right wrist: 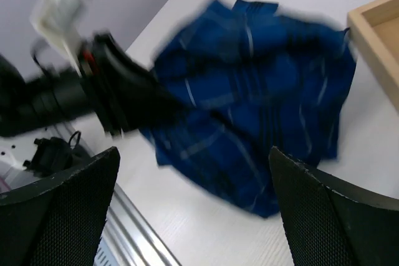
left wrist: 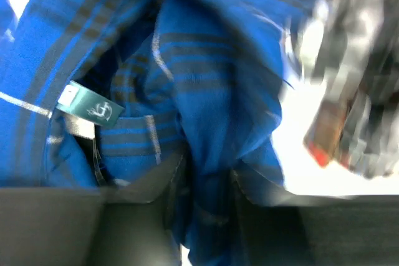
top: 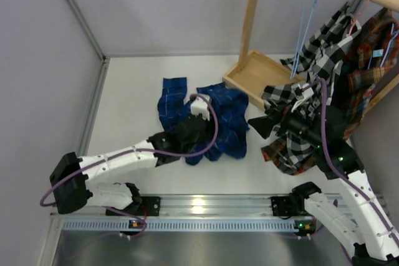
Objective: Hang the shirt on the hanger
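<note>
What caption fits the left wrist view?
Blue plaid shirt bunched between the jaws of the left gripper, its label showing.

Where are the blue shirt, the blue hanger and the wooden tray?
shirt [top: 230,123]: top view, on its right half.
hanger [top: 302,29]: top view, on its long wire side.
wooden tray [top: 255,71]: top view, on its bare floor.

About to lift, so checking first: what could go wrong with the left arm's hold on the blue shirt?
The left fingers pinch only a narrow fold of the shirt, so it may slip out on lifting. The right arm sits against the hanging checked shirt, which could snag.
</note>
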Robot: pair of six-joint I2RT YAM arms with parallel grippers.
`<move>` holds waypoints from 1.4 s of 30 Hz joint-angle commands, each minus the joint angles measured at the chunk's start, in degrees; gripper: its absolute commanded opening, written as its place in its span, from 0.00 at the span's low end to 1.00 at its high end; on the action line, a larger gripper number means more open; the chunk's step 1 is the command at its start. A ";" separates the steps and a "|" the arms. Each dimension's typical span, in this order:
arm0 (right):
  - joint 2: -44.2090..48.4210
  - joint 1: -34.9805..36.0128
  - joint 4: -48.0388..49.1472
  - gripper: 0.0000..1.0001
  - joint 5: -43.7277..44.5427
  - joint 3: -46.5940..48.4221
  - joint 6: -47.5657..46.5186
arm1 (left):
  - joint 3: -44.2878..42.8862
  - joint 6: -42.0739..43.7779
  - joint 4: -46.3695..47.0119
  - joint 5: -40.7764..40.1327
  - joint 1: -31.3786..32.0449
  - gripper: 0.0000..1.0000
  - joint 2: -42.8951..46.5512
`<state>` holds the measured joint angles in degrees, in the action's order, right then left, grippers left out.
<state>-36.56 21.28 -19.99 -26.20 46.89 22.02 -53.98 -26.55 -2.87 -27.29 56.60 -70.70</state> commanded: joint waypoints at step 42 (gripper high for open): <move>-52.85 22.93 -15.53 0.00 36.21 30.89 -16.31 | 11.79 -9.76 -18.84 -5.85 -1.31 0.98 16.73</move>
<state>-96.73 43.40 -36.93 6.02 75.40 5.08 -41.45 -40.01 -24.21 -36.45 55.55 -54.35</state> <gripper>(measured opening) 0.009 0.980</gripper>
